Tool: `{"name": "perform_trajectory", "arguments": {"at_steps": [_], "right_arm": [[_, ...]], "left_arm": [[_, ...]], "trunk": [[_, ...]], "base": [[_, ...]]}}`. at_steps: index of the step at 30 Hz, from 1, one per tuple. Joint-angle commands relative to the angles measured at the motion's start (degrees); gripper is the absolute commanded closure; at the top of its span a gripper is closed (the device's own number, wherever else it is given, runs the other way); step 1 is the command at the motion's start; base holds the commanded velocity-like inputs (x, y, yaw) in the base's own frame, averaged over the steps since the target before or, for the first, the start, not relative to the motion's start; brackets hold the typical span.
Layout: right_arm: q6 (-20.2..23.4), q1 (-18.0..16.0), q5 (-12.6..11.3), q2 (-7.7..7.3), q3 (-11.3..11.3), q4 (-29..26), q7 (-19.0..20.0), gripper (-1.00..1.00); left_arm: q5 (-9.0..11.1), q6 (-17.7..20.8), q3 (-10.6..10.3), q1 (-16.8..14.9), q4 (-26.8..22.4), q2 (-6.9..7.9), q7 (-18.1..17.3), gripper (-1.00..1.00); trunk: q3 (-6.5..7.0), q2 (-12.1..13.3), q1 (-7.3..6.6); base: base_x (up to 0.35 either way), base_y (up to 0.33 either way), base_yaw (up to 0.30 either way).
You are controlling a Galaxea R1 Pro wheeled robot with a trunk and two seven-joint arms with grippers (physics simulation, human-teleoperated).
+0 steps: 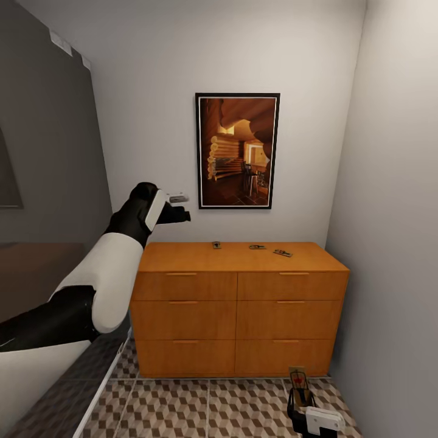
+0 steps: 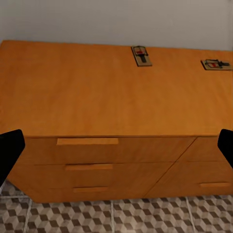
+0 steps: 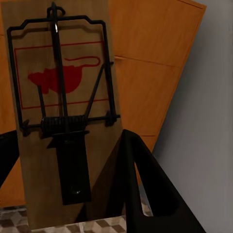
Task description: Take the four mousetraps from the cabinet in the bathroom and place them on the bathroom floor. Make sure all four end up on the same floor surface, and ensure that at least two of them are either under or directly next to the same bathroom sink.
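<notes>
Well above the bathroom floor (image 1: 182,407), right tool (image 1: 302,404) is gripping a mousetrap (image 1: 298,378), left tool (image 1: 179,207) spread open; a loose pinch could drop it early.

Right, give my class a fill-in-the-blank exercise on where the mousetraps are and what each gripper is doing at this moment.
1. The number of mousetraps lying on top of the cabinet is ____.
2. The right gripper, high over the bathroom floor, is shut on a ____.
3. The left gripper, raised above the cabinet's left end, is ____ and holds nothing.
4. On the wall above the cabinet hangs a framed ____.

Missing words: three; mousetrap; open; picture
</notes>
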Motion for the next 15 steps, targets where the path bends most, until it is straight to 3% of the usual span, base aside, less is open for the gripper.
{"name": "perform_trajectory", "arguments": {"at_steps": [1, 15], "right_arm": [[0.0, 0.0, 0.4, 0.02, 0.0, 0.1, -0.5, 1.00], [0.0, 0.0, 0.4, 0.05, 0.1, 0.1, -0.5, 1.00]], "left_arm": [[0.1, 0.3, -0.1, -0.1, 0.0, -0.08, 0.0, -1.00], [0.1, 0.3, -0.5, 0.3, 0.2, -0.08, -0.1, -1.00]], "trunk": [[-0.07, 0.0, 0.00], [-0.07, 0.0, 0.00]], "base": [[0.000, 0.000, 0.000], [0.000, 0.000, 0.000]]}}
